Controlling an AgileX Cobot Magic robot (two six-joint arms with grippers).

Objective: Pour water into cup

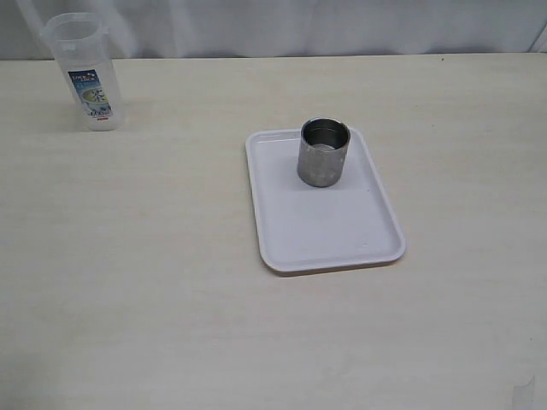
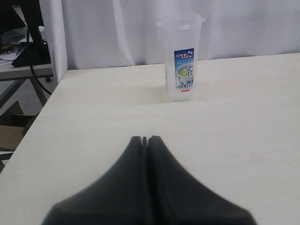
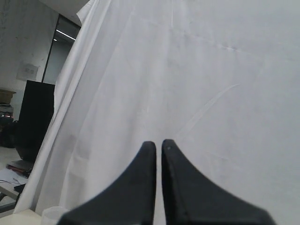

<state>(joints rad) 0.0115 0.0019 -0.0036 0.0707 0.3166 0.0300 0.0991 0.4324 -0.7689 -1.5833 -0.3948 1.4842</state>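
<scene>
A white rectangular tray (image 1: 342,229) lies flat near the middle of the pale wood-grain table (image 1: 128,290). A tall clear plastic container (image 1: 85,77) with a blue-green label stands upright near the table's far left corner, well apart from the tray. A white curtain (image 1: 299,26) hangs behind the table's far edge. Past the curtain's side, a grey side desk (image 2: 23,71) holds dark equipment.

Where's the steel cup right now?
Exterior view: the cup stands upright on the white tray, near its upper edge, slightly right of centre; the clear container sits apart at upper left.
</scene>
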